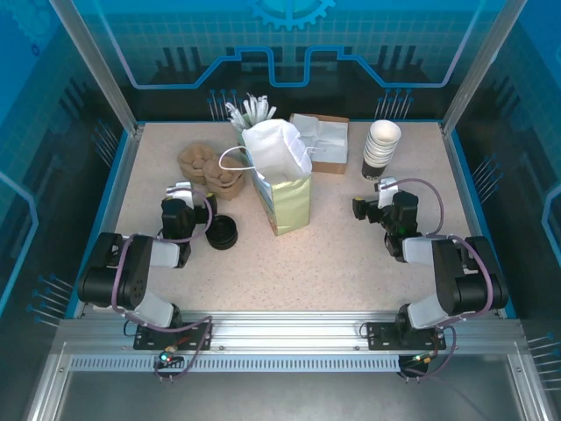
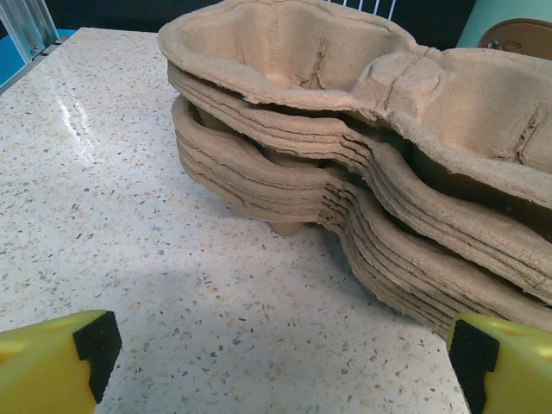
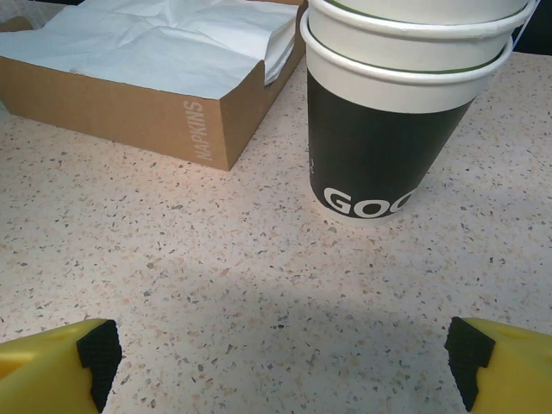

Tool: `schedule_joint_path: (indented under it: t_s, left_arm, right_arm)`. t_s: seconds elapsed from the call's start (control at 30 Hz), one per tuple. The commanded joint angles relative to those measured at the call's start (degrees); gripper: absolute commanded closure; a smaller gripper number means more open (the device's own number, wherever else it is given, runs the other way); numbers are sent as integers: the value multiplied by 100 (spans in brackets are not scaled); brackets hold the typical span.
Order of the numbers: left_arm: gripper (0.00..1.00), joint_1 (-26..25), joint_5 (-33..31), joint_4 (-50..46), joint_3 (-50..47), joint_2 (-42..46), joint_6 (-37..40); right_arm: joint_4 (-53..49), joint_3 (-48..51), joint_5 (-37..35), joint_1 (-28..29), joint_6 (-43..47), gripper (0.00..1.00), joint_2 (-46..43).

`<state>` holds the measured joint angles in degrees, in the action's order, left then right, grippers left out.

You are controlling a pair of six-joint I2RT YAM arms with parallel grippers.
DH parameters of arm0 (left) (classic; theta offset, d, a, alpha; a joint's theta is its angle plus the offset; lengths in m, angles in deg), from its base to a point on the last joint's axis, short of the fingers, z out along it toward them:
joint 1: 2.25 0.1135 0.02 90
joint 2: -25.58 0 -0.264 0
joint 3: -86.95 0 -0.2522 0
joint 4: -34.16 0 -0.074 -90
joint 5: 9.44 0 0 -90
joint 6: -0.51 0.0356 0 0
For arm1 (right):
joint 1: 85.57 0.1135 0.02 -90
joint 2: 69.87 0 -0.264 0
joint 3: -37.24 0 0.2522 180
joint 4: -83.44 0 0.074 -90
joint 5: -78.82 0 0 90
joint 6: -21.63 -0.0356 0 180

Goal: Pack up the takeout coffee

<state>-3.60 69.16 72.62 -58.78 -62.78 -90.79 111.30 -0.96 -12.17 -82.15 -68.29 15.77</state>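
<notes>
The lidded olive-green takeout coffee cup is out of view. A tall pale green paper bag [image 1: 279, 153] stands open in the middle of the table, its inside hidden from above. My left gripper [image 1: 180, 195] [image 2: 276, 375] is low over the table left of the bag, open, with bare tabletop between its yellow fingers [image 2: 52, 366]. My right gripper [image 1: 386, 189] [image 3: 280, 366] is low over the table right of the bag, open and holding nothing.
A stack of brown pulp cup carriers [image 1: 210, 167] [image 2: 345, 172] lies just ahead of the left gripper. Loose black lids [image 1: 222, 233] sit beside the left arm. A stack of lidless cups [image 1: 383, 145] [image 3: 388, 129] and a napkin box [image 1: 324, 140] [image 3: 129, 103] lie ahead of the right gripper.
</notes>
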Motion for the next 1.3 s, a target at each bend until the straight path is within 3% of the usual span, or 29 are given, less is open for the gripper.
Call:
schedule_joint_path:
  t_s: [0.0, 0.6, 0.9, 1.0, 1.27]
  left_arm:
    - [1, -7, 147, 95, 102, -55, 95]
    - [1, -15, 151, 142, 78, -41, 97]
    - [1, -15, 106, 1552, -754, 186, 77]
    - [1, -11, 17, 981, -719, 734, 61]
    - [1, -41, -369, -2786, 330, 2893, -622]
  right_arm:
    - [144, -34, 77, -86, 52, 0, 57]
    - [162, -25, 64, -85, 46, 0, 57]
    - [-77, 38, -73, -84, -8, 0, -374]
    - [-669, -8, -200, -86, -47, 0, -855]
    - [-3087, -439, -550, -302, -416, 0, -2662]
